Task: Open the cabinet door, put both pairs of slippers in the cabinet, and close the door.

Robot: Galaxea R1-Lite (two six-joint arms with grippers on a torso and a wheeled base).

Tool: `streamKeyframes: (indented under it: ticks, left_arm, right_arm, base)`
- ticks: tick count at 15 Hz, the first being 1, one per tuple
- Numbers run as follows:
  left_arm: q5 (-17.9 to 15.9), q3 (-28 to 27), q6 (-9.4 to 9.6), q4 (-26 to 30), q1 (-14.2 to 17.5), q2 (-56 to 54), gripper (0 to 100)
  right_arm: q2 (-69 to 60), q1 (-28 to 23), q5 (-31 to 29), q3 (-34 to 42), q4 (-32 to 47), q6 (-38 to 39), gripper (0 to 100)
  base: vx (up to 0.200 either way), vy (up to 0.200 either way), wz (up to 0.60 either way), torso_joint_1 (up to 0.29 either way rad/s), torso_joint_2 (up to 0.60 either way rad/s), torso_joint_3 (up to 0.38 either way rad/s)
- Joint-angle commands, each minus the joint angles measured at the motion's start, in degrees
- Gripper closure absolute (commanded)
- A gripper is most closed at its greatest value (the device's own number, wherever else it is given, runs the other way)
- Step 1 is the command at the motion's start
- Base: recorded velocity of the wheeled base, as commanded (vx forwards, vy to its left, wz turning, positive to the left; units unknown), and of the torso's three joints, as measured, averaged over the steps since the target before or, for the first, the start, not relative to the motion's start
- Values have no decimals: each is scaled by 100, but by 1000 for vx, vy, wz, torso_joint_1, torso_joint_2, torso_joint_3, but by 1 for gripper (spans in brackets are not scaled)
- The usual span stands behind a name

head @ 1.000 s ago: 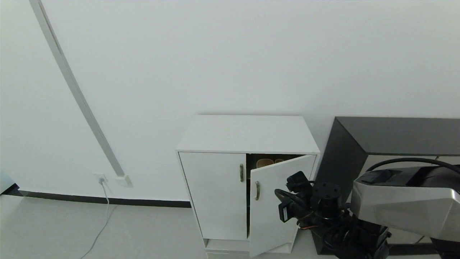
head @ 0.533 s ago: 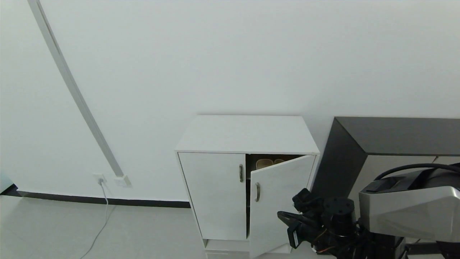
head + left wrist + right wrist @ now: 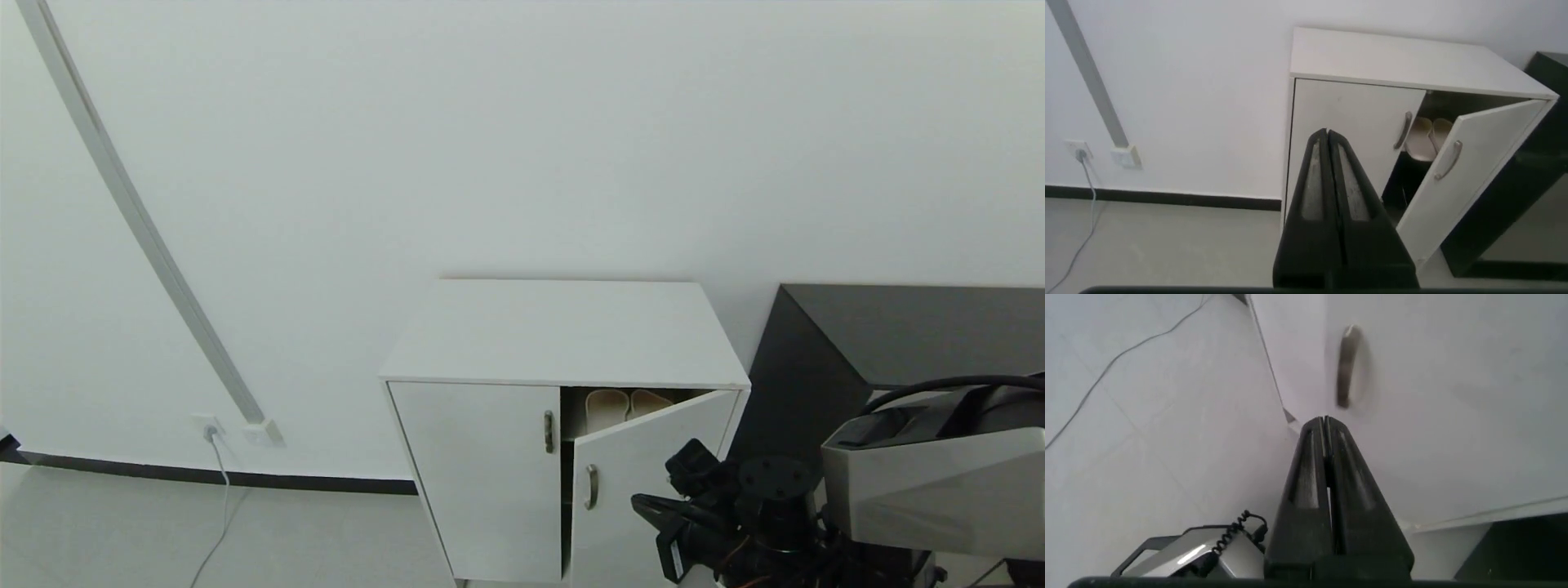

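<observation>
White cabinet [image 3: 563, 331] stands against the wall, robot's right arm side. Left door [image 3: 473, 478] is flush shut. Right door [image 3: 653, 482] is ajar, hinged at the cabinet's right edge, free edge swung out toward the robot, leaving a wedge gap at the middle.

Right tool [image 3: 1325, 429] has its fingers pressed together and holds nothing. It sits just in front of the right door's outer face, pointing at it below the handle; contact can't be told. Left tool [image 3: 1328, 139] is also pressed together and empty, well back from the cabinet and aimed at the left door. Right arm is clearly nearer the open door.

Judgement: closing is the step in hand, and the push has to go into the door face, toward the cabinet.

One pale pair of slippers [image 3: 624, 406] lies on the top shelf inside, side by side. Lower shelves are hidden by the door, so the second pair can't be confirmed.

Door handle [image 3: 591, 487] runs vertically near the free edge.
</observation>
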Motion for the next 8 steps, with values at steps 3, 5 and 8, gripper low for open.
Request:
streamKeyframes:
  ticks: [3,5,8]
  left_arm:
    - [0,-1,2,-2,0,9,100]
    - [0,-1,-6,-2,0,9,100]
    - [0,-1,-6,-2,0,0,100]
  right_arm:
    - [101,3,-141,-494,2,31,100]
    - [233,3,-176,-758,2,22,100]
    - [453,-85,-176,-987,2,31,100]
  base:
    - [0,0,0,0,0,0]
    - [0,0,0,0,0,0]
    - [0,0,0,0,0,0]
